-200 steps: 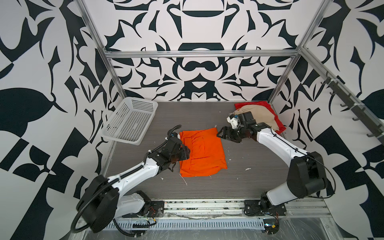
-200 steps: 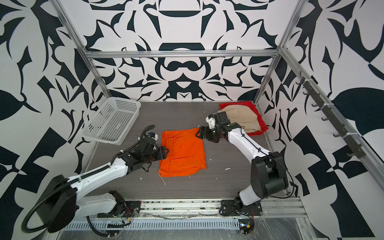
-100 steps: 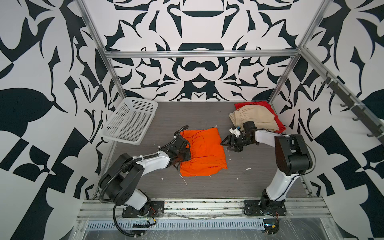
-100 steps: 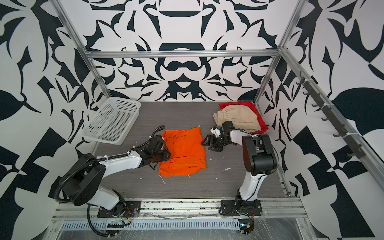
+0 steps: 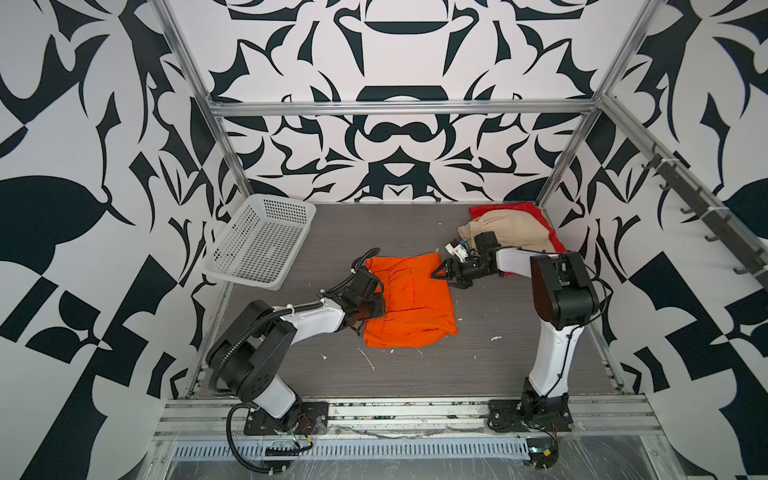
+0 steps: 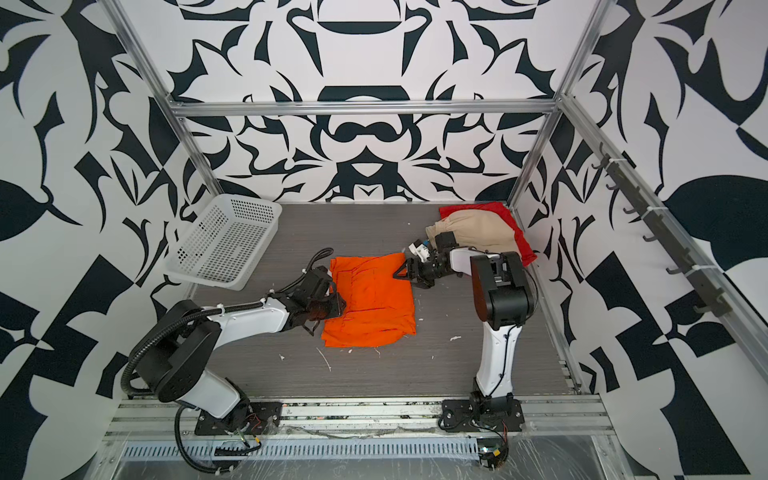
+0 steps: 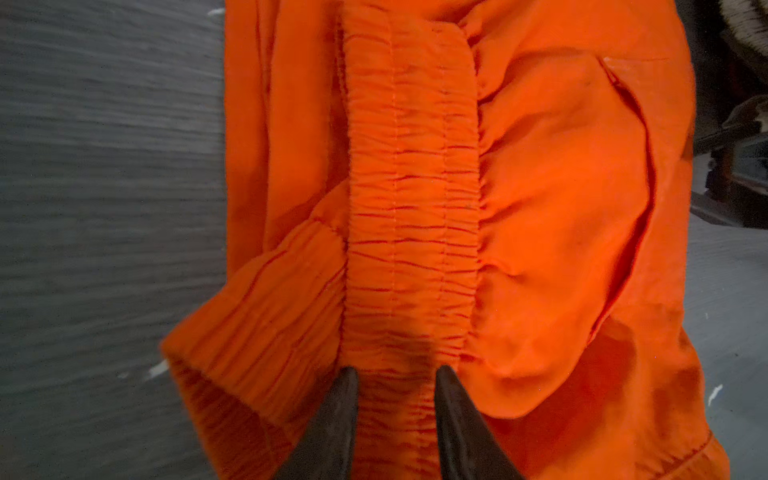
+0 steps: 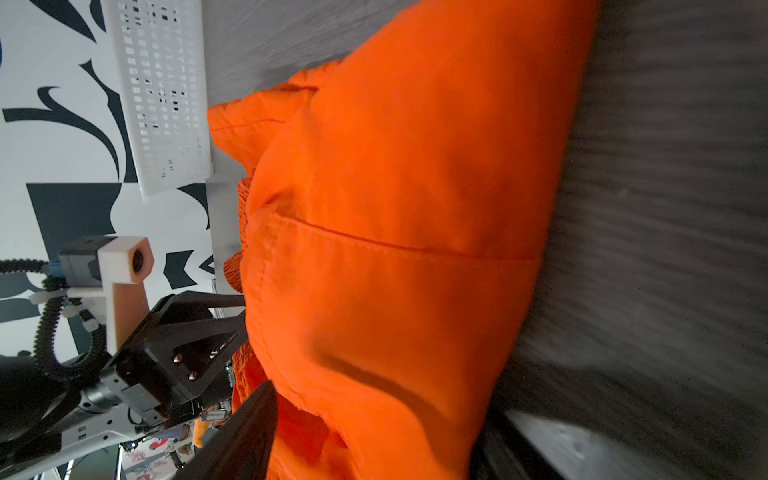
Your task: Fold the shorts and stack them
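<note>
The orange shorts (image 5: 409,307) (image 6: 372,307) lie folded flat mid-table. My left gripper (image 5: 379,305) (image 6: 338,307) is at their left edge. In the left wrist view it (image 7: 397,372) is shut on the gathered elastic waistband (image 7: 411,208), with fabric filling the gap between the fingers. My right gripper (image 5: 441,277) (image 6: 402,274) is at the shorts' far right corner. In the right wrist view it (image 8: 382,403) stands open with the orange shorts (image 8: 415,208) bulging between its fingers. The beige shorts (image 5: 511,228) lie on the red shorts (image 5: 555,243) at the back right.
A white perforated basket (image 5: 262,245) (image 6: 226,243) leans tilted against the left wall at the back. Small white scraps (image 5: 368,359) lie on the grey table in front of the orange shorts. Patterned walls and metal frame posts close in the table.
My left gripper slid onto the orange shorts' left edge and closed on the waistband. My right gripper dropped to the shorts' far right corner, and its jaws have narrowed a little.
</note>
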Controlling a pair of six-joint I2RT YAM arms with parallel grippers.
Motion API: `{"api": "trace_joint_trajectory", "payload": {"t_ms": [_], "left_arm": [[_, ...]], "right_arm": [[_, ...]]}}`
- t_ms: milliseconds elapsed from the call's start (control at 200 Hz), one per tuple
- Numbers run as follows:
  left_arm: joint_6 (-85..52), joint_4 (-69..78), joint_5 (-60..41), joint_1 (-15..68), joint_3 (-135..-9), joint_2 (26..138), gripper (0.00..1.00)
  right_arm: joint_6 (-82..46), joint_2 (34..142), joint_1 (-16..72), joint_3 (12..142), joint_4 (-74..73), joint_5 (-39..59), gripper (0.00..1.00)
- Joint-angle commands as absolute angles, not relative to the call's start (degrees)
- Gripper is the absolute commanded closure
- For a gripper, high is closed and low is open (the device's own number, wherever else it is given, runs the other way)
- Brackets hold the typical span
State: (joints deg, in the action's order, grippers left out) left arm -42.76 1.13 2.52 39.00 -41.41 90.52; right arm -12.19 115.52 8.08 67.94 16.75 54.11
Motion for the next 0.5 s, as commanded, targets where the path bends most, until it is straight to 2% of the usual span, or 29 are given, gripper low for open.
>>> {"api": "trace_joint_trajectory", "payload": {"t_ms": [0, 240, 495], "left_arm": [[-42.52, -4.97, 2.56, 38.76, -40.87, 93.42, 0.64], [-42.37, -3.89, 1.23, 38.76, -41.65, 94.46, 0.64], [-42.93, -1.45, -0.30, 38.76, -40.96, 94.89, 0.64]], "right_arm": [[-10.01, 112.76, 8.53, 64.48, 18.60, 54.91, 0.28], [-16.68, 108.33, 9.35, 53.65, 9.83, 55.06, 0.28], [-27.32, 103.91, 14.18, 44.60, -4.54, 52.21, 0.29]]}}
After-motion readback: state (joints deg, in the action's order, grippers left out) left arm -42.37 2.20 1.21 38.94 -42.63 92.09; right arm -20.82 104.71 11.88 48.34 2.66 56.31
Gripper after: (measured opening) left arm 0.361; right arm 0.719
